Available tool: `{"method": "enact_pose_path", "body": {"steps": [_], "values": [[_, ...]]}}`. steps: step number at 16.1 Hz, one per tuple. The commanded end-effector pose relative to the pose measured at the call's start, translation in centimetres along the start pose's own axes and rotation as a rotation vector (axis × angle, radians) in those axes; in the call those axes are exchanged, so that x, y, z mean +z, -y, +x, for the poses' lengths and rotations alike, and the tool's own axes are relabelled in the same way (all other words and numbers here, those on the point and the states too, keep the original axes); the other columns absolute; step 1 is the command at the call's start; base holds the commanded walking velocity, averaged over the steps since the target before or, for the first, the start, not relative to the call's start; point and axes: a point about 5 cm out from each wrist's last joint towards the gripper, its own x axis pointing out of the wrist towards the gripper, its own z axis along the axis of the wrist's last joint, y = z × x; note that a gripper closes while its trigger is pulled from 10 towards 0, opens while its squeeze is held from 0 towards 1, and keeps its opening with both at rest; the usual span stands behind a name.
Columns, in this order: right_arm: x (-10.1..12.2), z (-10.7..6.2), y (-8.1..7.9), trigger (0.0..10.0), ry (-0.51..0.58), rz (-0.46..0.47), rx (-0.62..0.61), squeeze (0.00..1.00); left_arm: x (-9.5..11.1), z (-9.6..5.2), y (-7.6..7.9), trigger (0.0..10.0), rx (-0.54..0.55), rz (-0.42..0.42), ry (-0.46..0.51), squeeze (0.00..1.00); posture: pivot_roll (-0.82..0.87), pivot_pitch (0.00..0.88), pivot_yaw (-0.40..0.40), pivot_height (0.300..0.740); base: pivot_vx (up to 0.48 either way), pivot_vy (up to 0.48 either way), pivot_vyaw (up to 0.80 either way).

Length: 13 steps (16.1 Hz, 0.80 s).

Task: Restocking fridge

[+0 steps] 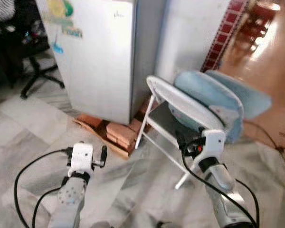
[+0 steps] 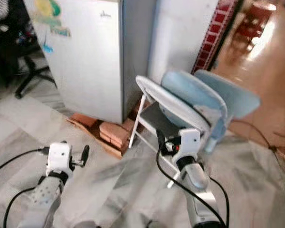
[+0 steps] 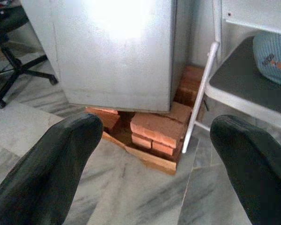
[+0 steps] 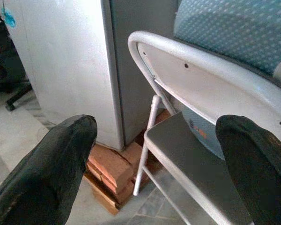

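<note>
Both arms are held low over the floor, left gripper (image 3: 145,173) and right gripper (image 4: 154,173) with fingers apart, holding nothing. Ahead, the fridge (image 1: 97,61) stands shut on bricks (image 1: 118,133), beside a folding chair (image 1: 180,114). Step close first, avoiding the chair.

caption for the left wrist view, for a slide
Open left gripper faces the closed fridge on bricks, folding chair beside it.
</note>
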Motion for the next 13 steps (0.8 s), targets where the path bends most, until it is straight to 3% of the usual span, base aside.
{"method": "enact_pose_path", "body": {"steps": [1, 5, 13], "values": [[0.2, 0.1, 0.2, 10.0, 0.004, -0.005, -0.004, 0.00, 0.5, 0.1, 0.0, 10.0, 0.001, 0.015, 0.021, 0.00, 0.15, 0.066, -0.011, 0.740, 0.000, 0.398, 0.00], [0.1, 0.1, 0.1, 10.0, 0.000, -0.005, -0.009, 0.00, 0.5, -0.1, 0.3, 10.0, -0.020, 0.020, 0.024, 0.00, 0.15, 0.071, -0.013, 0.740, 0.000, 0.461, -0.12], [0.1, 0.1, 0.1, 10.0, -0.005, -0.012, -0.019, 0.00, 0.3, -0.2, 1.0, 10.0, -0.064, 0.025, 0.021, 0.00, 0.14, 0.067, -0.016, 0.740, 0.000, 0.478, -0.80]]}}
